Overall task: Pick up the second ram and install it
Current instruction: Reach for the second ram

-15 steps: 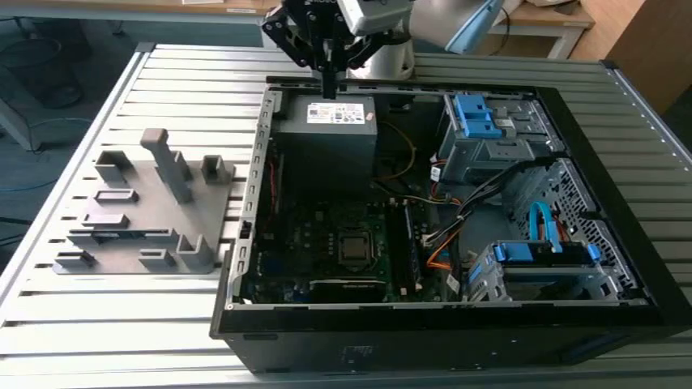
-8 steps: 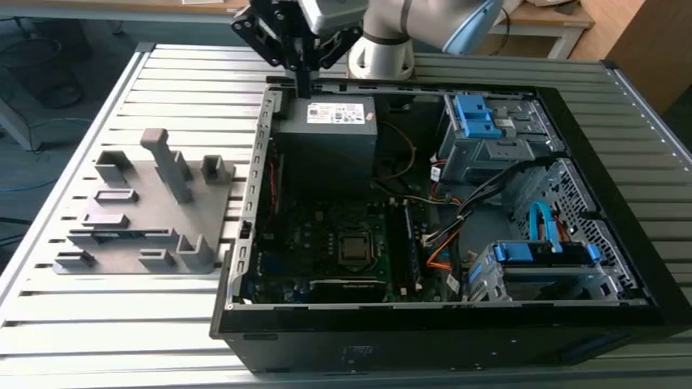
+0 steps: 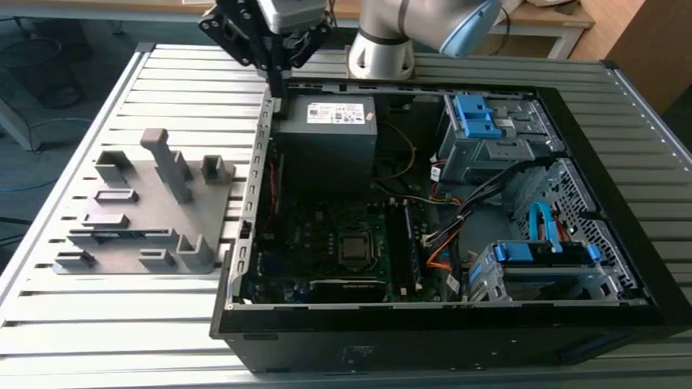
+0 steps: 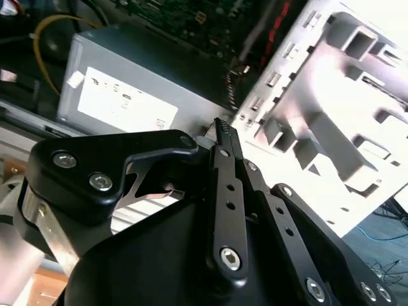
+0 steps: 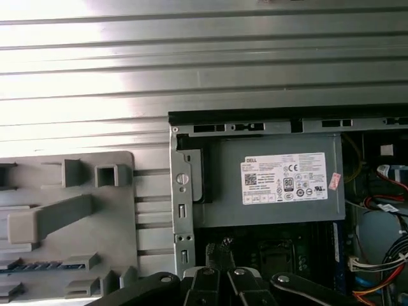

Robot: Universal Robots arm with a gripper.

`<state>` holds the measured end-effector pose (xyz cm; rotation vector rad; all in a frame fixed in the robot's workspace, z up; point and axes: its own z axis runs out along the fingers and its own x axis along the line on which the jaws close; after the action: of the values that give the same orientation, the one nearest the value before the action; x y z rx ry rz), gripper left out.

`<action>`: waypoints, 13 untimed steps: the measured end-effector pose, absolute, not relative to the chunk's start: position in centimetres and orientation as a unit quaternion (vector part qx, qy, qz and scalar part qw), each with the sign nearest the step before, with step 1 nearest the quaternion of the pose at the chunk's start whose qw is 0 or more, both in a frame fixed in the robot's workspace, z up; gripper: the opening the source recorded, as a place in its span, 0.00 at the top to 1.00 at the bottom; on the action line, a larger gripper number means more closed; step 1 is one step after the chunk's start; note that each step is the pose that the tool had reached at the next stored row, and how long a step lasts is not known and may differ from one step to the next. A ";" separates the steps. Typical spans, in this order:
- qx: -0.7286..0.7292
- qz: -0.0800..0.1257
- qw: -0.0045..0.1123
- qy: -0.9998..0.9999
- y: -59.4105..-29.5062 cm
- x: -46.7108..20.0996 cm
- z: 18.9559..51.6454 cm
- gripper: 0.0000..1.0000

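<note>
One white label (image 5: 284, 178) near closed pincer (image 5: 221, 250)

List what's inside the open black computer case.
A grey metal power supply box, green motherboard, blue plastic drive brackets and bundled cables. Whatever lies beneath the power supply is covered.

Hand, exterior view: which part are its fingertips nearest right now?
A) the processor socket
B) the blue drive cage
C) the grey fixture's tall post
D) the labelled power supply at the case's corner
D: in the exterior view the hand hangs at the side wall of the case, right by the corner of the power supply with its white label.
</note>
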<state>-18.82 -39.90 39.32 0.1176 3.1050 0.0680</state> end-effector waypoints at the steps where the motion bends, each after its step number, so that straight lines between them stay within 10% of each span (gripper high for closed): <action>1: 0.038 0.022 0.017 0.999 -39.9 -19.2 39.3 0.90; 13: 0.038 0.022 0.017 0.999 -39.9 -21.8 39.3 0.90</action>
<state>-21.80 -39.91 39.27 0.1173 3.1042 0.0680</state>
